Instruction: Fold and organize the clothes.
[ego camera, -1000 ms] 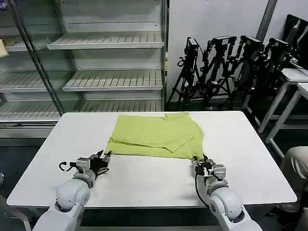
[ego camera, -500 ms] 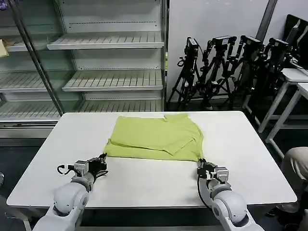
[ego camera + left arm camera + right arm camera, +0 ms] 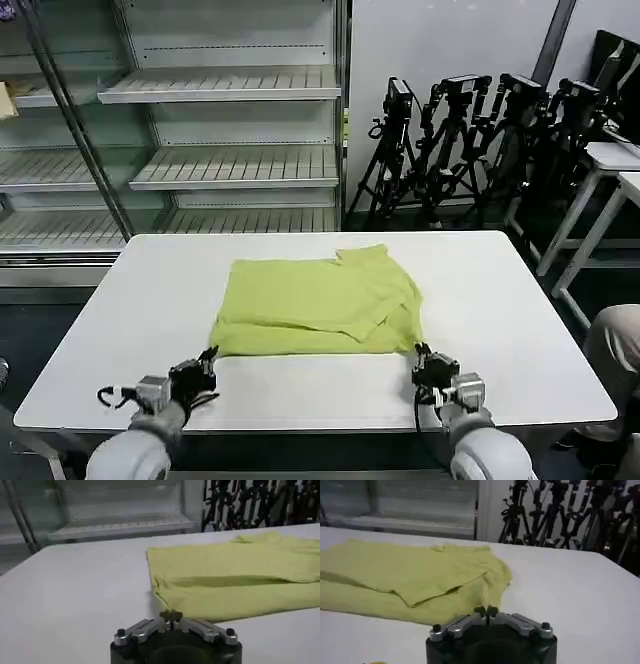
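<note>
The folded T-shirt (image 3: 318,307) covered the middle of the tabletop (image 3: 520,320), reaching toward its far edge. Bare surface lay open along the left and right edges. Along the near edge, the left gripper (image 3: 205,366) and right gripper (image 3: 426,360) sat by the shirt's near corners.

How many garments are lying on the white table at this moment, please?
1: a lime T-shirt, folded, lies on the middle of the white table, just beyond the left gripper and right gripper. Nothing suggests another beneath it.
</note>
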Motion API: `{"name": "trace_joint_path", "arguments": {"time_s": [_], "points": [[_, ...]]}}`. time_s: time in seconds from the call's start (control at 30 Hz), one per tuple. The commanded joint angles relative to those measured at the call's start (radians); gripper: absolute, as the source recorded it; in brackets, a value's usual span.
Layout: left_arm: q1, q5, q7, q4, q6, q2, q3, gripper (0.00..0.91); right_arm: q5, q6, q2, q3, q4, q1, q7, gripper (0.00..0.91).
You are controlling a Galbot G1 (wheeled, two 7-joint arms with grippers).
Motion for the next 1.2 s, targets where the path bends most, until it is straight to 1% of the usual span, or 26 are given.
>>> {"name": "trace_joint_path", "arguments": {"time_s": [0.03, 0.17, 0.5, 0.53, 0.57, 0.6, 0.63, 0.83, 0.97, 1.07, 1.1, 1.17, 1.2], "points": [[0.228, 0.003, 0.016, -0.146, -0.001, -0.004, -0.125, 0.01, -0.065, 0.032, -0.01, 0.014, 0.122, -0.201, 0.0, 0.0], [0.282, 0.0, 0.034, -0.162, -0.002, -0.007, -0.162, 0.01, -0.072, 0.034, -0.005, 0.022, 0.153, -0.248, 0.002, 0.0], [0.298, 0.002, 0.034, -0.155, -0.002, -0.004, -0.176, 0.01, -0.075, 0.036, -0.011, 0.084, 0.193, -0.337, -0.004, 0.0], [0.299, 0.002, 0.034, -0.155, -0.002, -0.004, -0.175, 0.02, -0.074, 0.036, -0.01, 0.086, 0.193, -0.351, -0.006, 0.0], [0.3, 0.003, 0.034, -0.157, -0.002, -0.006, -0.173, 0.393, -0.073, 0.034, -0.01, 0.086, 0.192, -0.362, -0.008, 0.04], [0.302, 0.003, 0.035, -0.158, -0.002, -0.007, -0.171, 0.907, -0.074, 0.034, -0.01, 0.084, 0.191, -0.371, -0.009, 0.443], [0.307, 0.005, 0.038, -0.164, -0.002, -0.006, -0.168, 0.907, -0.073, 0.037, -0.009, 0.083, 0.192, -0.379, -0.011, 0.907], [0.337, 0.045, 0.046, -0.211, -0.001, -0.015, -0.156, 0.907, -0.058, 0.038, -0.008, 0.107, 0.241, -0.387, -0.025, 0.907], [0.326, 0.039, 0.044, -0.251, -0.001, -0.018, -0.179, 0.907, -0.015, 0.037, -0.015, 0.153, 0.291, -0.357, -0.019, 0.907], [0.296, 0.02, 0.042, -0.287, -0.002, -0.017, -0.209, 0.907, 0.035, 0.033, -0.019, 0.167, 0.303, -0.28, -0.005, 0.907], [0.272, 0.014, 0.04, -0.294, -0.002, -0.014, -0.212, 0.907, 0.044, 0.033, -0.02, 0.153, 0.292, -0.231, 0.007, 0.907], [0.217, -0.019, 0.043, -0.298, -0.002, -0.001, -0.211, 0.907, 0.048, 0.019, -0.019, 0.137, 0.263, -0.174, 0.014, 0.907], [0.195, -0.022, 0.045, -0.288, -0.005, 0.005, -0.2, 0.907, 0.062, 0.0, -0.016, 0.105, 0.213, -0.073, 0.033, 0.907]]}}
